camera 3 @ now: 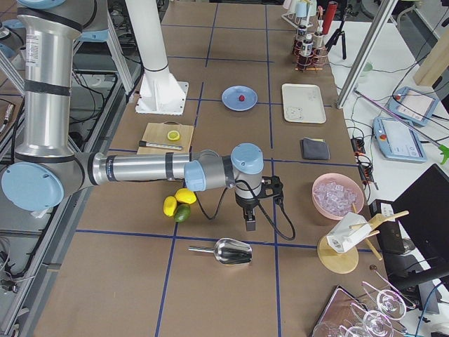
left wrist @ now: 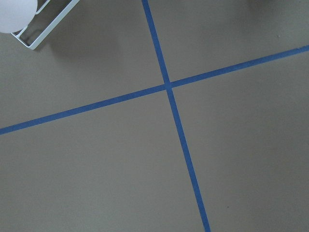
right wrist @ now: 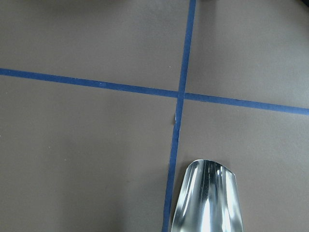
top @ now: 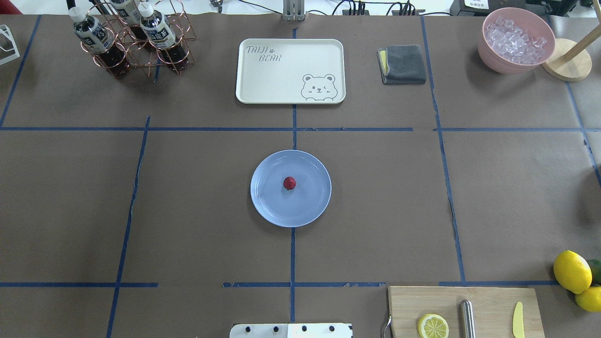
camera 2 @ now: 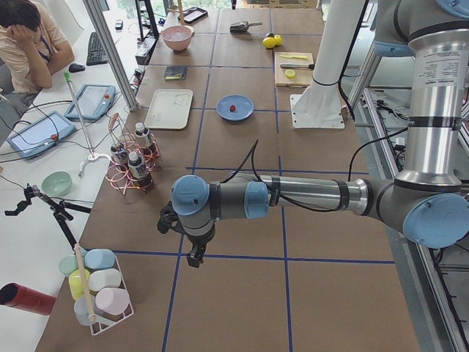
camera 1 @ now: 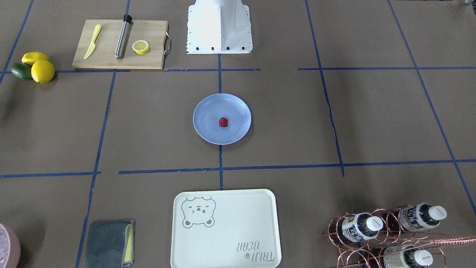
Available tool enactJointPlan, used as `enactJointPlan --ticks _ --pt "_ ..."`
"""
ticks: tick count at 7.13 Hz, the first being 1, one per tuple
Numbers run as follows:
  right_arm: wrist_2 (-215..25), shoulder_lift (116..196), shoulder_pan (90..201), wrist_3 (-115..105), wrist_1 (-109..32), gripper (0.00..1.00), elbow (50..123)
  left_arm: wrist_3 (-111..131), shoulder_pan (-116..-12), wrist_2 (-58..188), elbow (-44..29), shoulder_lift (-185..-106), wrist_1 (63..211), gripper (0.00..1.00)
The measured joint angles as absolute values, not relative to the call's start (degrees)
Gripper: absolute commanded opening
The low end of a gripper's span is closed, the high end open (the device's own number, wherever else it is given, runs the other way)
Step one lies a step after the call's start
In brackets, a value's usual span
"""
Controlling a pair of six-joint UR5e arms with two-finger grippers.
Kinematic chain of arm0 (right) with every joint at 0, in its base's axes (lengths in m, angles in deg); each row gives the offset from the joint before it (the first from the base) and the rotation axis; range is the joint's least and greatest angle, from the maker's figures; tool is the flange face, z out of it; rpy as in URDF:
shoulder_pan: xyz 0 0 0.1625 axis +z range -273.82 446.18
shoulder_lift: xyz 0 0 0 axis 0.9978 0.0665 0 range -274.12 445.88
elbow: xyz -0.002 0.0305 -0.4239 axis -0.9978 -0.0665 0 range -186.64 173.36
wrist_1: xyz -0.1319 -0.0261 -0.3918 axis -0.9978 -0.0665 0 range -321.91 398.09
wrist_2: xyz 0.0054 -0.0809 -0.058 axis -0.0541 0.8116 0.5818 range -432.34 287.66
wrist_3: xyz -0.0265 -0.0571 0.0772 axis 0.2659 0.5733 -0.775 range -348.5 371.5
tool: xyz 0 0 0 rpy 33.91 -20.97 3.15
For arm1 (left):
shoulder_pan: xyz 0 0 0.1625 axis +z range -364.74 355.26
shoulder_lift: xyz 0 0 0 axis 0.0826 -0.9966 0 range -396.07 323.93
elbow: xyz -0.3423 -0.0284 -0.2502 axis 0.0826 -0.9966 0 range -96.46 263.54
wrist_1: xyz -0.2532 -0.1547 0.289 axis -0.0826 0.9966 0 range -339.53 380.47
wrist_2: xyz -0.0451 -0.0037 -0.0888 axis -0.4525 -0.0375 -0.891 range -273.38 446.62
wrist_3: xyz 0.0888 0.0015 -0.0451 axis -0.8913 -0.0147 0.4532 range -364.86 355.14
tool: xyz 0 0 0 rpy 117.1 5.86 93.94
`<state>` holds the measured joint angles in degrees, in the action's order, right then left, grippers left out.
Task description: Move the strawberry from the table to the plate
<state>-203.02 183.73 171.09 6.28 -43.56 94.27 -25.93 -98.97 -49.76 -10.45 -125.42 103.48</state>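
The small dark-red strawberry (camera 1: pixel 223 122) (top: pixel 289 183) lies near the middle of the round light-blue plate (camera 1: pixel 206 119) (top: pixel 267 199), at the centre of the brown, blue-taped table (camera 1: pixel 334 123). Neither gripper shows in the overhead or front views. My left gripper (camera 2: pixel 195 258) hangs over the table far from the plate, near the table's left end, and I cannot tell whether it is open or shut. My right gripper (camera 3: pixel 250 225) points down at the opposite end, beside a metal scoop (camera 3: pixel 231 250); I cannot tell its state either.
A cream bear tray (top: pixel 281 70), grey cloth (top: pixel 404 63), pink ice bowl (top: pixel 516 44) and copper bottle rack (top: pixel 136 42) line the far side. Cutting board (camera 1: pixel 108 52) and lemons (camera 1: pixel 41 70) sit near the robot base. A person (camera 2: pixel 29 37) sits beside the table.
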Motion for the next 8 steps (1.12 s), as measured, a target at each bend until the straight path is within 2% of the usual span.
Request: enactJointPlan --ticks 8 --pt "-203.2 184.4 171.3 5.9 -43.1 1.0 93.9 -25.9 -99.0 -49.4 -10.6 -125.2 103.5 1.0"
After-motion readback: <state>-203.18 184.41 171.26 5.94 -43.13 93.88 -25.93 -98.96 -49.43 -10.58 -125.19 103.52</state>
